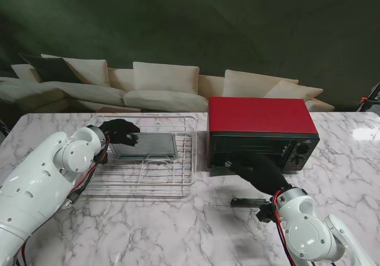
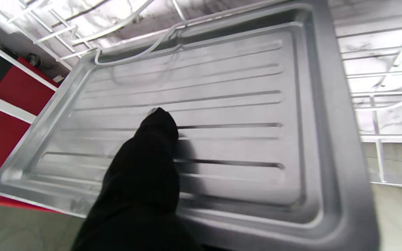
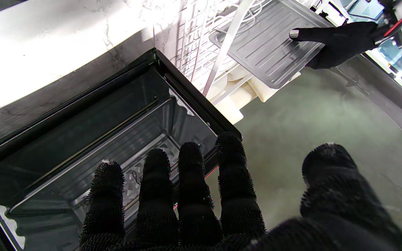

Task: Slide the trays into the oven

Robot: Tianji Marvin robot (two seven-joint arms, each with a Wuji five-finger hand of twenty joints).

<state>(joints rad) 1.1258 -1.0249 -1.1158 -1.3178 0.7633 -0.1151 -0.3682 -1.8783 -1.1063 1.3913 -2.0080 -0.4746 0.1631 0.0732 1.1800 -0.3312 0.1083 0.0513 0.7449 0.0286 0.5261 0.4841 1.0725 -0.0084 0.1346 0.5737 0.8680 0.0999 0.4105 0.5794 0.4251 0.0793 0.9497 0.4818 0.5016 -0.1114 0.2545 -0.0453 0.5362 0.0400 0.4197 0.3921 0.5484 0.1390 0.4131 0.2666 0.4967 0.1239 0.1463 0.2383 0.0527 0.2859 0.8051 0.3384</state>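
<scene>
Right robot hand [image 1: 260, 170] sits nearest, reaching at the toaster oven [image 1: 261, 132] front w/ fingers spread wide, holding nothing; the glass door [image 1: 243, 193] looks dropped open flat on the counter [image 1: 178, 230].

Oven stands right of centre, red top, mouth facing near.

Wire rack [image 1: 148, 159] lies just left of it. Metal baking tray [image 1: 144, 145] is up at the rack's far part, tilted, its ribbed face showing in the left wrist view.

Left robot hand [image 1: 120, 132] grips that tray by its far long edge, one finger pressed across the ribs.

Risks: thin edge grip, so tray could pivot or slip out. Its corner could snag rack wires on the way right. Right robot hand in the oven mouth could block entry.
</scene>
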